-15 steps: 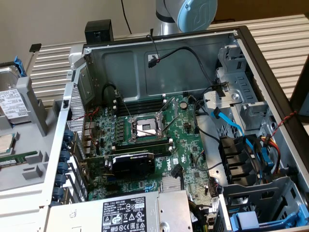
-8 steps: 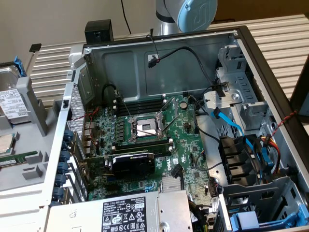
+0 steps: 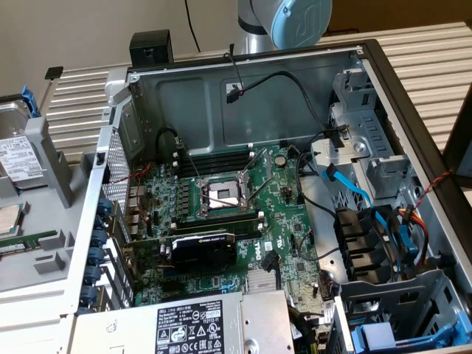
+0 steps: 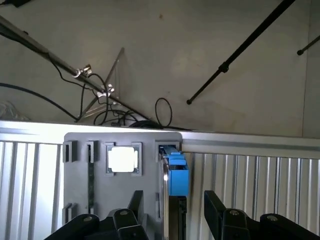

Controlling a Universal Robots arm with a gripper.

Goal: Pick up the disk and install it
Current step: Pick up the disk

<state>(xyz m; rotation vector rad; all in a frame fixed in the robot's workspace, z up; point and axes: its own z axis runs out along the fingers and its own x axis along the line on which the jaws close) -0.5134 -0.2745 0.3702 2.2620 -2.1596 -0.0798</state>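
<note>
The disk (image 3: 16,153), silver-grey with a white label and blue rails, stands upright in a grey holder (image 3: 51,158) at the exterior view's left, outside the computer case. In the wrist view the disk (image 4: 175,172) shows edge-on with its blue rail facing the camera. My gripper (image 4: 172,200) is open, with one black finger (image 4: 136,210) on each side of the disk's line and nothing held between them. It stands apart from the disk. A joint of the arm (image 3: 295,18) sits behind the case's far wall.
The open computer case (image 3: 243,74) holds a motherboard (image 3: 221,199), cables, and grey drive bays (image 3: 361,147) on the exterior view's right. Another blue-railed tray (image 3: 391,335) sits at the lower right. The holder also carries a square silver chip (image 4: 122,159) and a memory stick (image 3: 29,242).
</note>
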